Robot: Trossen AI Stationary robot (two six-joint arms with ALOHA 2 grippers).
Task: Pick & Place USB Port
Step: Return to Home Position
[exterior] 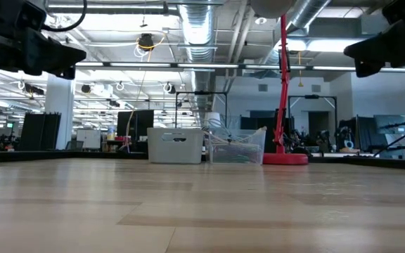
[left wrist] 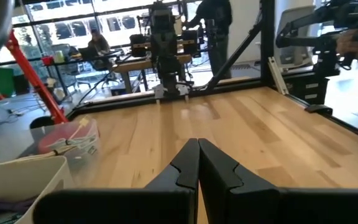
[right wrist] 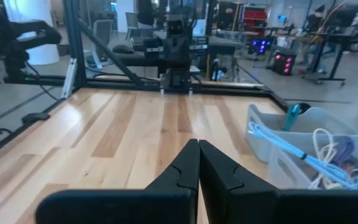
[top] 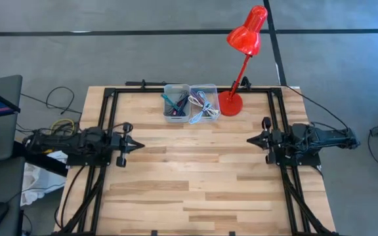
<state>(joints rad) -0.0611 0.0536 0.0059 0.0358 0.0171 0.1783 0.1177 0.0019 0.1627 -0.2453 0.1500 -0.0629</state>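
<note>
Both dark arms are hanging drawn back over the pale wooden bench [top: 195,183], lifted clear of the boards. The left end effector [top: 135,145] is sitting just inside the bench's left edge, about midway along it. It is pointing across at the right end effector [top: 250,139], which is mirroring it just inside the right edge. On each one the two fingers are pressing together with nothing between them, as both wrist views are showing plainly.

The cables are lying in two small bins at the middle of the far edge. The dark and purple charger cables [top: 176,105] are tangling in the gray plastic bin [exterior: 176,147]. The light blue and white charger cables [right wrist: 291,149] are looping in the transparent plastic bin [exterior: 255,149] right beside it. A red desk lamp [top: 230,103] is standing just beside the transparent bin, toward the far right corner. I'm not making out any cable out on the open boards, so the sorting is looking finished to me.

If one of those leads were needing another move, I'd expect it to be light, limp and a little slick along the sheath. It would probably sag from the grip and drag its neighbours up out of the tangle. The stiff plug housing at an end is looking like the surest hold. Failing that, I'd try a bunched loop where several strands are crossing.
</note>
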